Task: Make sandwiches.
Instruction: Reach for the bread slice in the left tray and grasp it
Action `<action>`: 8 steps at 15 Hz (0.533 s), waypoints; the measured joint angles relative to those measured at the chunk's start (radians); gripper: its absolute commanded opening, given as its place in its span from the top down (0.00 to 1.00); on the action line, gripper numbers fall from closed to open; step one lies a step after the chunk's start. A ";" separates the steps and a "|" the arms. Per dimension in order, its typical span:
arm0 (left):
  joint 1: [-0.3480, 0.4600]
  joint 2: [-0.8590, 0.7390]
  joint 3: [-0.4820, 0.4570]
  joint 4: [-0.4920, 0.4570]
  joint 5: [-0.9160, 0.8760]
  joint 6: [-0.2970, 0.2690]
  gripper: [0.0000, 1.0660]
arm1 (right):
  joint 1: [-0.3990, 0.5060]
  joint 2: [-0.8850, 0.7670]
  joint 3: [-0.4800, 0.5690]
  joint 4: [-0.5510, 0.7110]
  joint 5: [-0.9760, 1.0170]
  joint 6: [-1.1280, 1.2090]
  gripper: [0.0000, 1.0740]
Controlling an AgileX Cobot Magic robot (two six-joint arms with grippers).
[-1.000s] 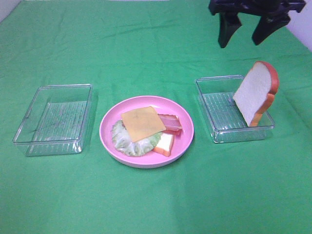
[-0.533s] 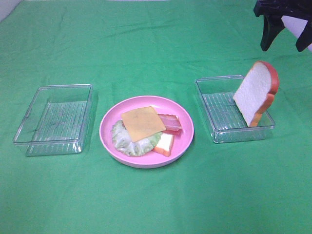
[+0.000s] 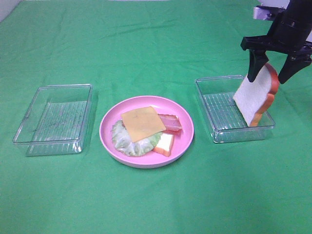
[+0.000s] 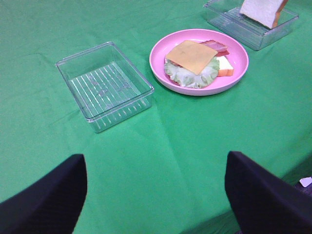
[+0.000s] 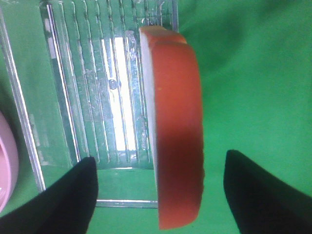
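A white bread slice (image 3: pixel 253 95) with orange-brown crust leans upright against the far right wall of the right clear tray (image 3: pixel 219 105). My right gripper (image 3: pixel 273 74) is open, its fingers on either side of the slice's top edge; the right wrist view shows the crust (image 5: pixel 178 122) between the two dark fingers. On the pink plate (image 3: pixel 109 134) lie a green lettuce leaf (image 3: pixel 127 142), a yellow cheese slice (image 3: pixel 142 123) on top, a bacon strip (image 3: pixel 170 122) and a small white block with orange edges. My left gripper (image 4: pixel 156 190) is open, well short of the left tray.
An empty clear tray (image 3: pixel 54 118) stands left of the plate; it also shows in the left wrist view (image 4: pixel 105 84). Everything rests on a green cloth (image 3: pixel 156 204). A white patch shows at the cloth's far right edge.
My right gripper moved right along the far edge, then came down over the upright bread slice, so its open fingers now straddle the slice's top. Nothing else moved.
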 measured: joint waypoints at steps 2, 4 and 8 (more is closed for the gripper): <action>0.000 0.000 0.000 0.000 0.000 0.000 0.30 | 0.000 0.004 0.000 0.000 -0.009 0.000 0.58; 0.000 0.000 0.000 0.000 0.000 0.000 0.30 | 0.000 0.004 0.000 0.000 -0.010 0.000 0.83; 0.000 0.000 0.000 0.000 0.000 0.000 0.30 | 0.000 -0.001 0.000 0.000 -0.009 0.005 1.00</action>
